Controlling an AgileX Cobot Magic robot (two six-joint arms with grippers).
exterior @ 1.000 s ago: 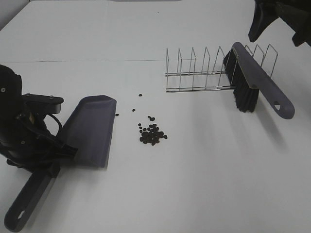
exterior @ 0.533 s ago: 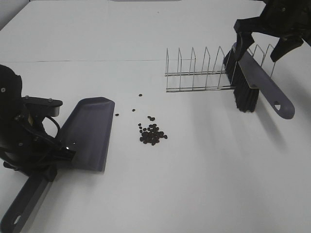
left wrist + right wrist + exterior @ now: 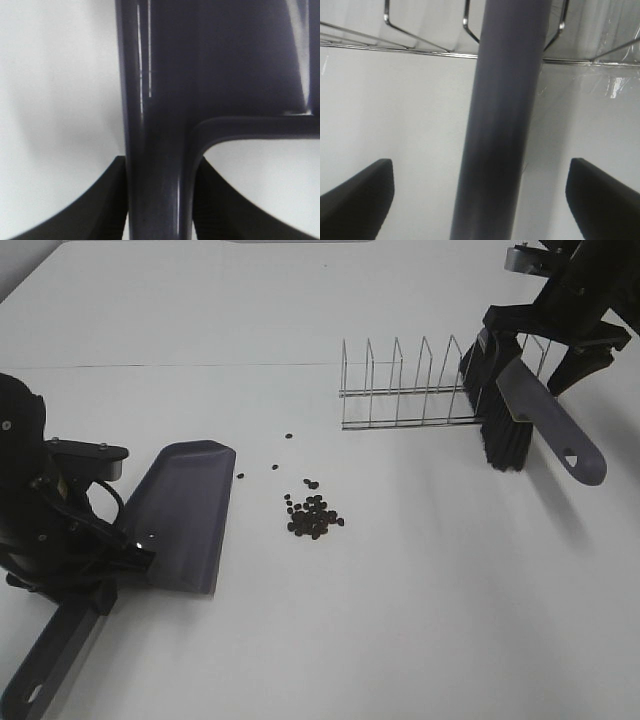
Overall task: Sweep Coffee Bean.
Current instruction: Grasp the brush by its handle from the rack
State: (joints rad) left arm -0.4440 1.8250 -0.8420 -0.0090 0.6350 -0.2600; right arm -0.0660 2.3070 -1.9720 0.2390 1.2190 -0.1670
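The coffee bean cluster (image 3: 315, 517) lies on the white table, with a few strays (image 3: 288, 436) behind and left of it. A grey-purple dustpan (image 3: 185, 512) lies to its left, open edge toward the beans. My left gripper (image 3: 112, 570) is shut on the dustpan handle (image 3: 157, 165), a finger (image 3: 95, 205) on each side. The grey-purple brush (image 3: 545, 415), with black bristles (image 3: 502, 435), leans in the wire rack (image 3: 410, 390). My right gripper (image 3: 542, 340) is open and straddles the brush handle (image 3: 502, 120); its fingers (image 3: 355, 195) stand well clear of it.
The wire rack stands at the back right with the brush resting across its right end. The dustpan's long handle end (image 3: 40, 680) reaches the front left edge of the view. A faint seam line (image 3: 200, 365) crosses the table behind everything.
My right gripper has come down from the top right corner and now straddles the brush handle, still open. The dustpan in my left gripper has shifted slightly to the left.
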